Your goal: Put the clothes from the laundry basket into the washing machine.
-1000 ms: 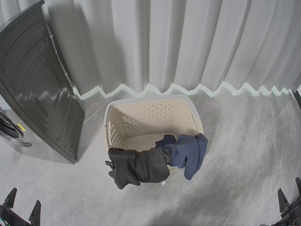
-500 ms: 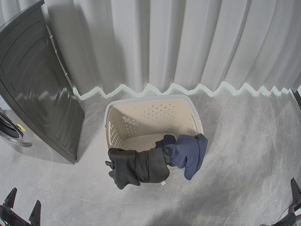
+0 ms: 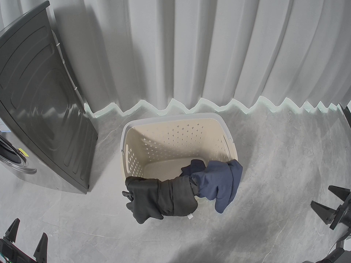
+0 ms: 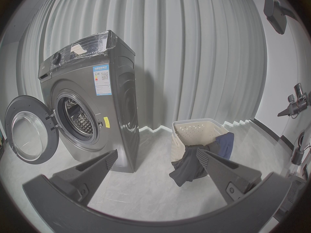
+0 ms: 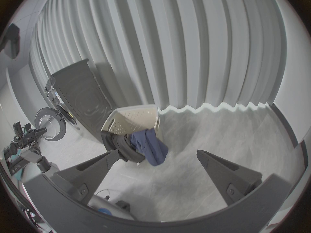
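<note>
Your right gripper (image 3: 321, 196) has come up from the low corner of the head view and turned, so its jaws now point across the floor (image 3: 278, 143) toward the laundry basket (image 3: 175, 115). The jaws are released and spread wide, holding nothing. Your left gripper (image 3: 30, 227) has not moved. It sits well off the basket on the washing-machine side, its jaws also released and empty. The whole head view has slid a little, so read the basket's small shift as the camera's, not its own.

The right arm looks to be setting up for the first pick, and no garment has left the basket yet. The dark grey garment (image 3: 159, 199) is draped over the basket's near rim and hangs down its outer wall. The blue garment (image 3: 217, 181) lies over the same rim at the corner nearest your right gripper, so it is probably the easier one to take first.

Only bare floor lies between that gripper and the basket. The two garments touch where they meet on the rim, so pulling one may drag the other along. The washing machine (image 3: 40, 103) stands to the left of the basket, with its flat side toward it. Its door (image 4: 30, 130) hangs open on the side away from the basket, leaving the drum opening (image 4: 77, 118) clear. A pleated curtain (image 3: 204, 41) hangs just behind the basket.
</note>
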Controlling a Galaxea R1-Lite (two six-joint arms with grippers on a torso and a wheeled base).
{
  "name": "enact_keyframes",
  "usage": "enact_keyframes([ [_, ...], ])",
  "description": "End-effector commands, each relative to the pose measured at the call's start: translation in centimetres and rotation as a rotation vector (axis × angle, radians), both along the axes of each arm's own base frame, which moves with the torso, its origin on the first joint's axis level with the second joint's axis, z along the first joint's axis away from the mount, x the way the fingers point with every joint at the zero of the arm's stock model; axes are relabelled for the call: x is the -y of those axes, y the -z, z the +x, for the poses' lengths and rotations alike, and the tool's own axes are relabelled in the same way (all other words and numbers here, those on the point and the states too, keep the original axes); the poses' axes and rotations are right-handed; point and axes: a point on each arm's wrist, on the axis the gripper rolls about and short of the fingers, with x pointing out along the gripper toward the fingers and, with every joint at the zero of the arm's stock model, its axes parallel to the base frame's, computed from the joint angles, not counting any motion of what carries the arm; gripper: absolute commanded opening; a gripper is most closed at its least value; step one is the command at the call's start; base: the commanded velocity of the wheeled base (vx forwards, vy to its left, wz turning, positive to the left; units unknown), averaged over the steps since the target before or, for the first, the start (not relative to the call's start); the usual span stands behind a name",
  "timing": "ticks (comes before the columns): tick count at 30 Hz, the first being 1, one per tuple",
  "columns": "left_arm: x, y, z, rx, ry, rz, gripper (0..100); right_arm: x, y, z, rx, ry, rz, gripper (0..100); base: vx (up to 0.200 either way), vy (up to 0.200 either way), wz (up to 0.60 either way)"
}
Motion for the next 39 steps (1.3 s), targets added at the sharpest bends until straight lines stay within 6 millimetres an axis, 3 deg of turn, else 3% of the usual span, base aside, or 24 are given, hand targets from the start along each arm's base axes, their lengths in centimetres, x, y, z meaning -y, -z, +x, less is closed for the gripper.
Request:
enact_keyframes([
  [1,0.0,0.4,0.0,0.004,0.000,0.000,100,-0.4,2.0,3.4,-0.244,-0.037,-0.008,100,0.000,0.000,0.00],
  [7,0.0,0.4,0.0,0.004,0.000,0.000,100,-1.2,3.1,5.6,-0.345,-0.092,-0.012,100,0.000,0.000,0.00],
  [16,0.0,0.4,0.0,0.004,0.000,0.000,100,-2.5,3.6,9.9,-0.349,-0.125,-0.004,100,-0.067,0.000,0.00],
  [18,0.0,0.4,0.0,0.004,0.000,0.000,100,-2.6,3.7,10.0,-0.351,-0.124,-0.004,100,0.000,0.000,0.00],
  [19,0.0,0.4,0.0,0.004,0.000,0.000,100,-3.4,4.2,11.6,-0.378,-0.138,0.010,100,0.000,0.000,0.00],
  [25,0.0,0.4,0.0,0.004,0.000,0.000,100,-5.3,5.1,14.1,-0.395,-0.154,0.015,100,0.000,0.000,0.00],
  [39,0.0,0.4,0.0,0.004,0.000,-0.002,100,-8.2,7.0,17.4,-0.337,-0.173,0.004,100,0.000,0.000,0.00],
])
